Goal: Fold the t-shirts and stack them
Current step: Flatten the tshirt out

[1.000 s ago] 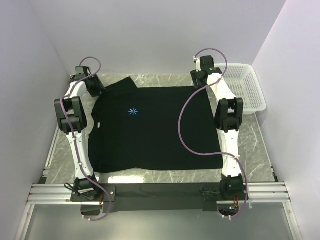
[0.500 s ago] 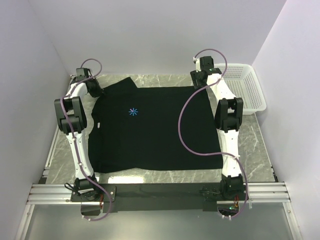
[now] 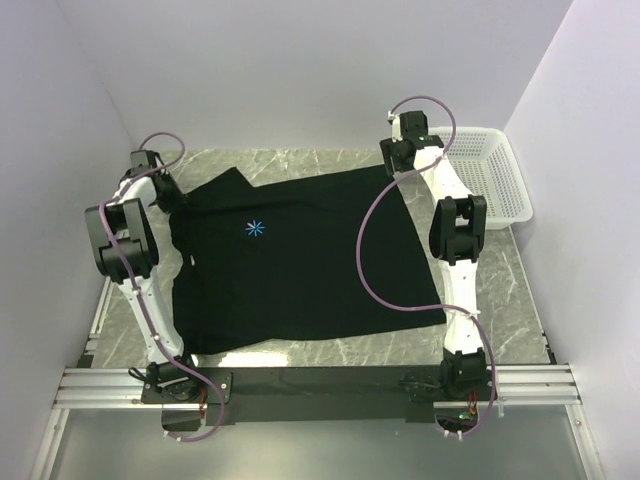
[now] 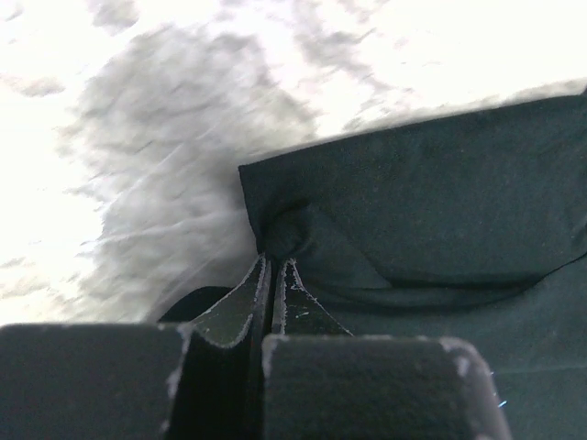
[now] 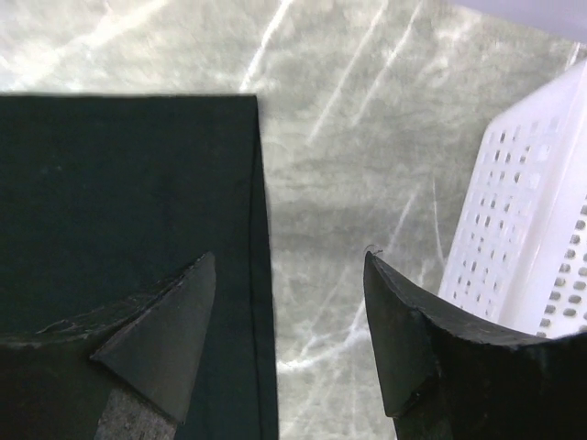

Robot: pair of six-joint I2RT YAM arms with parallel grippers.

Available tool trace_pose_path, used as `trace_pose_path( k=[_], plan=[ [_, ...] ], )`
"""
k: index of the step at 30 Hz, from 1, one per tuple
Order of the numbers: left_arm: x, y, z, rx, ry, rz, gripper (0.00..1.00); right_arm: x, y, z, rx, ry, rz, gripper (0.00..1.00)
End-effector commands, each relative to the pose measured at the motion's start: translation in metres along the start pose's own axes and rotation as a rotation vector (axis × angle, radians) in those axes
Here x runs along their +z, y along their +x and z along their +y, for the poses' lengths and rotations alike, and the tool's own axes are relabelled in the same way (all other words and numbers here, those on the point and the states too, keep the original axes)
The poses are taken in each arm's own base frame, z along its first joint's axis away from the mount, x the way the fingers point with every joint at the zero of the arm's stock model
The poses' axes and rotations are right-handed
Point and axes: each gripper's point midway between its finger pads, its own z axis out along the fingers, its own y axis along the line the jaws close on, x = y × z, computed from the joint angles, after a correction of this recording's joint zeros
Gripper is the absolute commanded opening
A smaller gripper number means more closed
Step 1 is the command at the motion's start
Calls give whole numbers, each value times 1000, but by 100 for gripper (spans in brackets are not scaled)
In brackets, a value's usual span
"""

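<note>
The job is at its very start. A single black t-shirt (image 3: pixel 310 260) lies spread open on the marble tabletop (image 3: pixel 300 160), front up, with its light-blue starburst print (image 3: pixel 256 229) showing. The shirt lies across the space between the two arms, the collar end toward the left arm and the hem end toward the right. It sits a little askew and shows no fold. No second shirt and no stack can be seen in any view.

The left gripper (image 4: pixel 273 270) is at the far left corner of the shirt. Its jaws are closed together on a pinch of black cloth at the sleeve (image 3: pixel 225 183), which puckers just ahead of the tips. The right gripper (image 5: pixel 289 261) hangs above the far right corner of the shirt with its jaws spread wide and holding nothing. One finger is over the cloth and the other over bare marble, just beside the white basket (image 3: pixel 490 175).

Judging by this, only the first corner is secured. The right-hand grasp, every fold of this shirt and the whole stacking remain to be done.
</note>
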Motion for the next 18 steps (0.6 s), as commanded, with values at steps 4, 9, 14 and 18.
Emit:
trace_pose_path(
  k=[4,9,14,18],
  plan=[
    [-18,-1,1,36,10,-12,0,-2,-36,28,128,-96,-101,70],
    [-21,-2,-6,12,35,-12,1,-5,-50,30,164,-113,-132,68],
    [-25,-3,-16,-23,76,-12,0,-7,-34,26,55,-154,-83,67],
    [-28,9,-25,-1,106,25,1,10,-6,19,-20,-150,3,72]
  ],
)
